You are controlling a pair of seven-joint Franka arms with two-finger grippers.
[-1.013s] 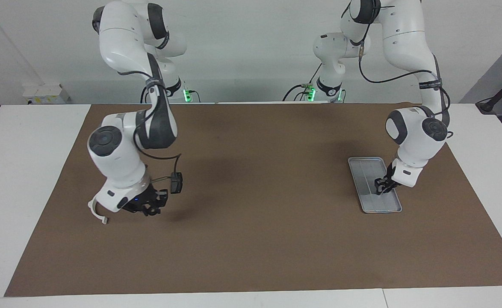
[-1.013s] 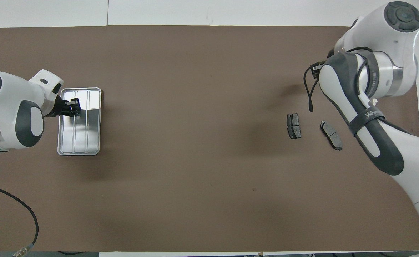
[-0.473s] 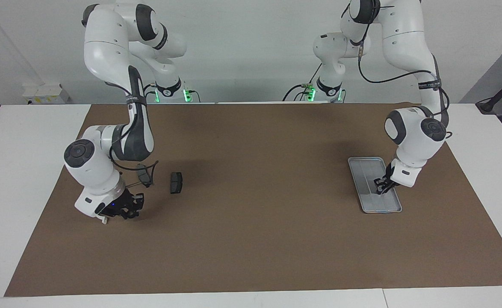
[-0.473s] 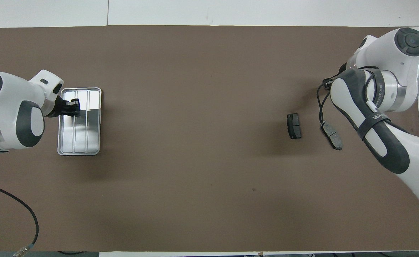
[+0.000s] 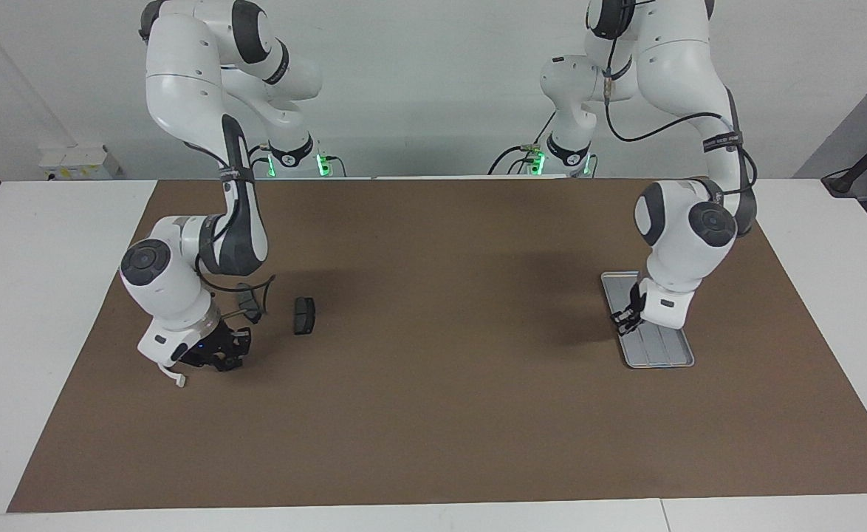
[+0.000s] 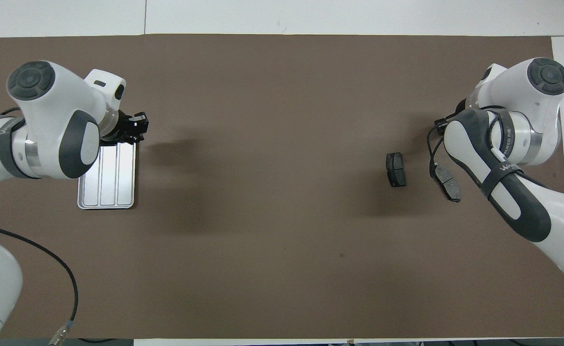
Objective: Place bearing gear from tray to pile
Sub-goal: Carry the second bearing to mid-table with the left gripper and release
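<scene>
Though ridged, silver-grey tray [image 5: 659, 356].

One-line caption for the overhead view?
Left gripper raised by the tray's edge; two dark plates lie toward the right arm's end.

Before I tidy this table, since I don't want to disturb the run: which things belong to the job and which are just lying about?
Job: tray; two dark plates and white half-ring of the pile; left gripper over the tray's edge; right gripper low beside the pile.
Lying about: brown mat; white box by the wall.
</scene>
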